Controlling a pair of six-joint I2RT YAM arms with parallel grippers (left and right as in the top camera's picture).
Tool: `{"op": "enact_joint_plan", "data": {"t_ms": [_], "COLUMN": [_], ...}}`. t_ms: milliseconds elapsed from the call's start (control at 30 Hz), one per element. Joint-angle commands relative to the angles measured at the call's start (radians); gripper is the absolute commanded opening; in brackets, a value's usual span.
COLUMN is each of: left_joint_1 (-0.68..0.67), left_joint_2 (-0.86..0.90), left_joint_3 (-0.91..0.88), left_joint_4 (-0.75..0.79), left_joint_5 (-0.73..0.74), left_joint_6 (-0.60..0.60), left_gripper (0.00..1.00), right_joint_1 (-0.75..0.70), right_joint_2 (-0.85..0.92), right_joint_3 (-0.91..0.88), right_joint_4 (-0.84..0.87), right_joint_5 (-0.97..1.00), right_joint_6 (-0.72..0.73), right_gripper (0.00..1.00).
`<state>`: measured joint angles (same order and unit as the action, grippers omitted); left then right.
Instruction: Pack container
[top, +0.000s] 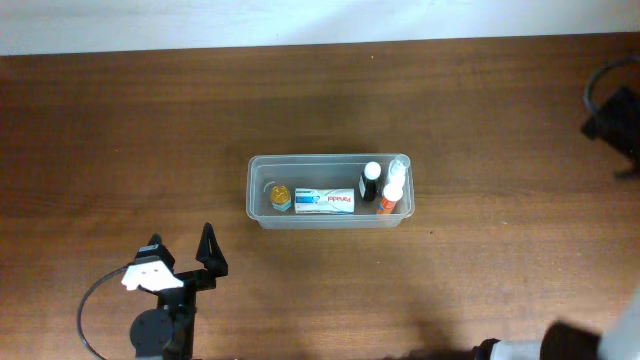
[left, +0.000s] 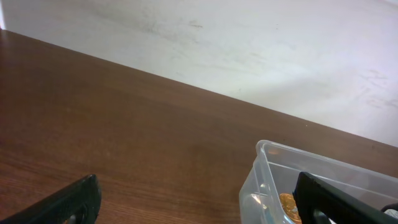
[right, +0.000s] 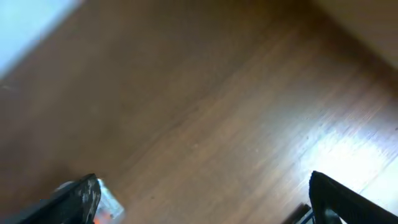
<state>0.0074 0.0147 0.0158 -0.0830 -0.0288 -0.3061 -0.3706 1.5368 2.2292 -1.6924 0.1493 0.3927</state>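
The container (top: 330, 221) is a clear plastic tub in the middle of the table. Inside it lie a small yellow-capped bottle (top: 281, 196), a white-and-blue box (top: 324, 201), a black bottle with a white cap (top: 371, 184) and an orange-and-white bottle (top: 392, 192). My left gripper (top: 182, 250) is open and empty, near the table's front left, short of the tub. In the left wrist view the open fingers (left: 199, 208) frame the tub's corner (left: 267, 168). My right gripper (right: 202, 199) is open and empty over bare wood; a tub corner (right: 109, 202) shows beside its left finger.
My right gripper, with its cable (top: 615, 110), is over the right edge of the table. The right arm's base (top: 560, 345) shows at the bottom right. A pale wall (top: 300, 20) runs along the table's far edge.
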Motion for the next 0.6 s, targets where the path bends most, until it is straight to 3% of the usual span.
{"op": "enact_joint_plan", "data": {"t_ms": [0,300,433,567], "left_joint_1": [0.004,0.004,0.004,0.004], "left_joint_2": [-0.010,-0.010,-0.010,-0.010], "left_joint_3": [-0.006,-0.006,-0.006,-0.006], "left_joint_4": [0.000,0.000,0.000,0.000], "left_joint_5": [0.015,0.015,0.015,0.015], "left_joint_6": [0.008,0.008,0.008,0.008], "left_gripper": [0.99,0.99,0.99,0.99], "right_joint_1": [-0.001,0.035,0.097,0.151], "right_joint_2": [-0.131,-0.375,-0.493,-0.638], "right_joint_3": [0.014,0.009,-0.087,-0.319], "right_joint_4": [-0.006,0.034,0.177,0.396], "right_joint_5": [-0.059,-0.198,-0.190,-0.191], "right_joint_6": [0.005,0.006,0.005,-0.071], "right_gripper": [0.98,0.98,0.98,0.98]}}
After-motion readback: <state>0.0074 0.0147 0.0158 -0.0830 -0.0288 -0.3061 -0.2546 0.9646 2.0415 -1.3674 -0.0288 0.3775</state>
